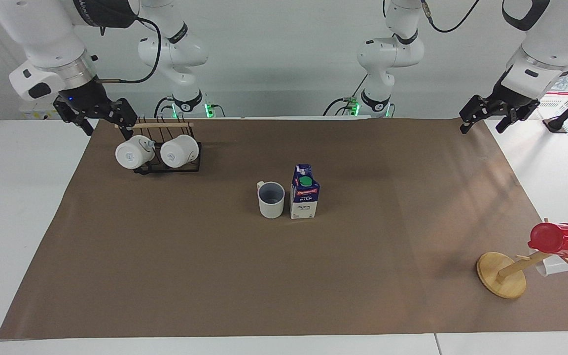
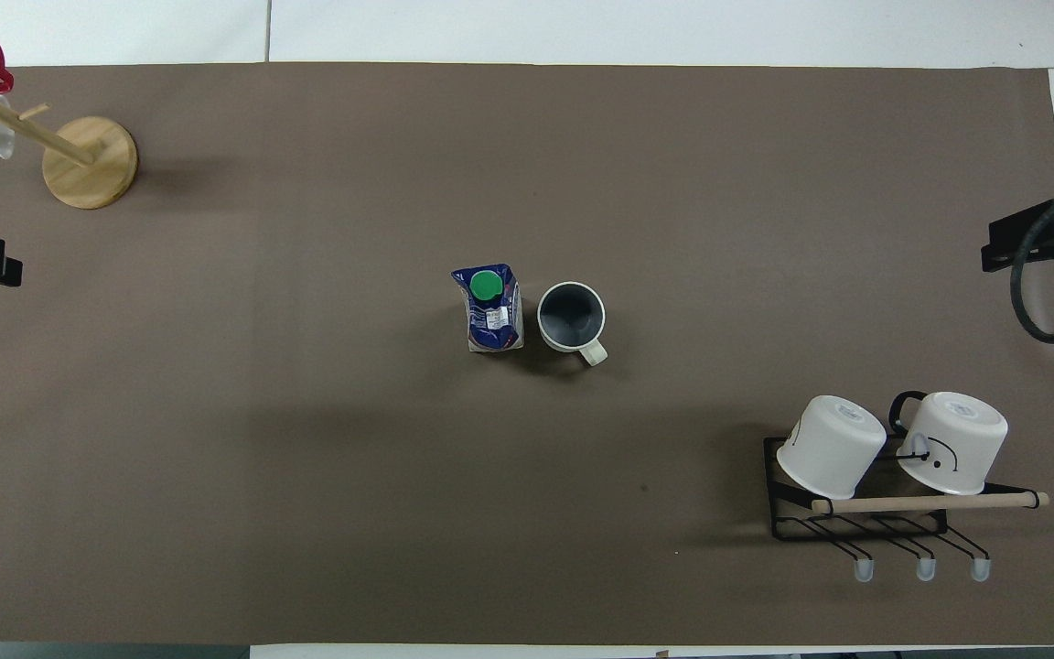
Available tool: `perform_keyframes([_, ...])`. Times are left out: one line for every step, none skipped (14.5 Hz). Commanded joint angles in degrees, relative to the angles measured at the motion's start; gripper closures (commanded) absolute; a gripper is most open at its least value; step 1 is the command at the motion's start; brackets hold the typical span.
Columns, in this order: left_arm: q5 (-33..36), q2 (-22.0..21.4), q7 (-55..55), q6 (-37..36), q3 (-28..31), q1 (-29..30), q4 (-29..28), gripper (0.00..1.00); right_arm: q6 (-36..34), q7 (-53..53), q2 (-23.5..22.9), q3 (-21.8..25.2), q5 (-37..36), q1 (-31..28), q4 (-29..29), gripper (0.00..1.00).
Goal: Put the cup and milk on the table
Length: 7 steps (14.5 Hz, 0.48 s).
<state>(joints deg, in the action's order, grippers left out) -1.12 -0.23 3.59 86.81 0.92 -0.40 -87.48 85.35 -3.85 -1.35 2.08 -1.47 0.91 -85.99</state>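
The worktop carries the milk and the cup upright at mid-mat, just beside each other. The right gripper and left gripper hang at the middle of the mat's two ends, fingers spread and empty. Risk: any new reach could topple the light carton against the cup.

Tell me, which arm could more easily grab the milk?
Probably left: the milk stands toward its end, the cup toward the right's. Left tool and right tool both hang open over the middle of the mat's two ends.
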Motion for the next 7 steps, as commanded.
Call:
perform_keyframes([0.7,-1.4,0.3,1.4,-0.5,0.7,-2.0,0.0,0.6,1.6,0.8,-0.2,0.6,-0.8,-1.2,0.0])
perform_keyframes([0.7,-1.4,0.3,1.0,-0.5,0.8,-2.0,0.0,0.6,1.6,0.9,-0.2,0.6,-0.8,-1.2,0.0])
perform_keyframes([0.7,-1.5,0.3,0.6,-0.5,1.1,-2.0,0.0,0.6,1.6,0.9,-0.2,0.6,-0.8,-1.2,0.0])
perform_keyframes([0.7,-1.5,0.3,0.6,-0.5,1.0,-2.1,0.0,0.6,1.7,0.9,-0.2,0.6,-0.8,-1.2,0.0])
perform_keyframes([0.7,-1.5,0.3,0.6,-0.5,0.9,-2.0,0.0,0.6,1.7,0.9,-0.2,0.6,-0.8,-1.2,0.0])
perform_keyframes([0.7,-1.5,0.3,0.6,-0.6,0.6,-2.1,0.0,0.6,1.7,0.9,-0.3,0.6,-0.9,-1.2,0.0])
perform_keyframes([0.7,-1.5,0.3,0.6,-0.6,0.3,-2.0,0.0,0.6,1.7,0.9,-0.2,0.6,-0.9,-1.2,0.0])
